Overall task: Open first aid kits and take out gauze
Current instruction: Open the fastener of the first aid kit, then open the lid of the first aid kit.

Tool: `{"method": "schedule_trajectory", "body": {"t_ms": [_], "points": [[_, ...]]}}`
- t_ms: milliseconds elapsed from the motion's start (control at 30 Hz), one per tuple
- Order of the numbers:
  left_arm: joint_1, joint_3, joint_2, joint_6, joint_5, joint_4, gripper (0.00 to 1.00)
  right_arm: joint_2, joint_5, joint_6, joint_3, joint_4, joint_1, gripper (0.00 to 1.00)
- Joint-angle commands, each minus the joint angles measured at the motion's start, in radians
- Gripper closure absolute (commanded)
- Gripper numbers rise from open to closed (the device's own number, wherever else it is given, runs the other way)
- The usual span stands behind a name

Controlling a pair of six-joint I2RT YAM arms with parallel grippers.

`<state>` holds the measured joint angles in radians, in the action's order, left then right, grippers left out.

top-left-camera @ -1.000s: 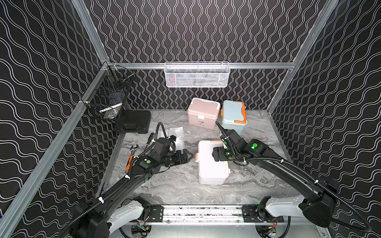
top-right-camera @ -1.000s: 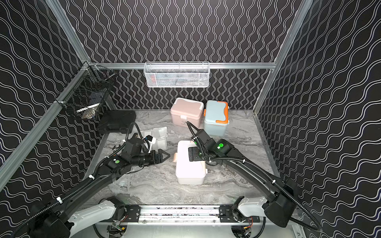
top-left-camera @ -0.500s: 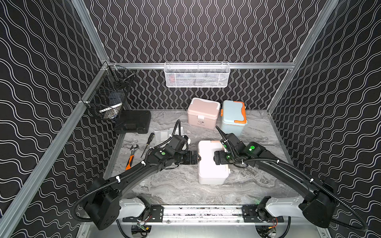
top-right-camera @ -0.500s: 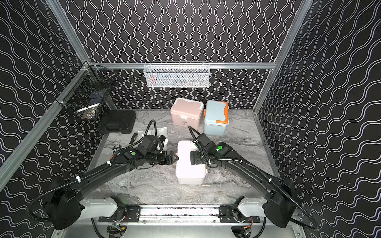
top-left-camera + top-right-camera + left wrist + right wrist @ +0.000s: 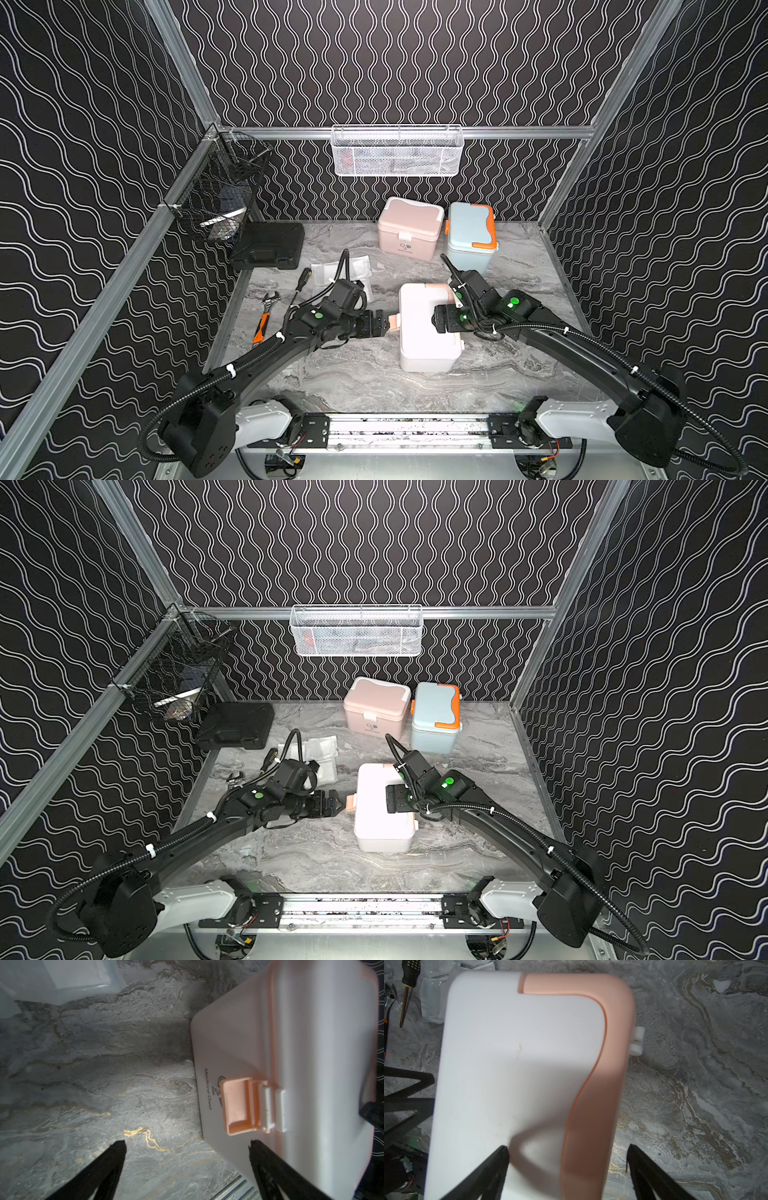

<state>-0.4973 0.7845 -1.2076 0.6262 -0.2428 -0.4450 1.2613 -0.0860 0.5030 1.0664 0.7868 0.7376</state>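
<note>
White plastic peach-trimmed kit box (image 5: 422, 345) — likely stiff, light, slick | lift at peach latch (image 5: 239, 1105) | left gripper (image 5: 187, 1145), right gripper (image 5: 566, 1147) both spread, empty.

Both top views high over the front rail (image 5: 415, 428), facing down and back across the marble table (image 5: 353, 386), nearly equal framing, left wrist view close on the latch face of the white kit (image 5: 311, 1043), right wrist view close above its lid, both sharing that kit
</note>
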Motion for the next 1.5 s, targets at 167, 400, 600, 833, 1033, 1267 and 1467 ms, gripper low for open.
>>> {"method": "schedule_trajectory", "body": {"t_ms": [167, 400, 600, 833, 1033, 1267, 1467], "points": [[0.055, -0.023, 0.045, -0.026, -0.007, -0.048, 0.03, -0.013, 0.045, -0.032, -0.006, -0.009, -0.010, 0.10], [0.054, -0.001, 0.094, 0.023, -0.107, 0.015, 0.04, -0.034, 0.075, -0.053, -0.014, -0.034, -0.045, 0.10], [0.053, 0.094, 0.110, 0.044, -0.153, -0.004, 0.05, -0.093, 0.134, -0.070, -0.032, -0.055, -0.138, 0.10], [0.026, 0.093, 0.124, 0.113, -0.207, 0.078, 0.07, -0.078, 0.245, -0.071, -0.046, -0.064, -0.211, 0.10], [-0.092, 0.078, 0.082, 0.154, -0.191, 0.171, 0.07, -0.038, 0.409, -0.052, -0.070, -0.109, -0.210, 0.12], [-0.097, 0.045, 0.068, 0.123, -0.133, 0.157, 0.06, -0.010, 0.491, -0.029, -0.074, -0.133, -0.194, 0.24], [-0.098, 0.018, 0.063, 0.150, -0.179, 0.232, 0.06, 0.013, 0.486, -0.018, -0.073, -0.138, -0.166, 0.29]]}}
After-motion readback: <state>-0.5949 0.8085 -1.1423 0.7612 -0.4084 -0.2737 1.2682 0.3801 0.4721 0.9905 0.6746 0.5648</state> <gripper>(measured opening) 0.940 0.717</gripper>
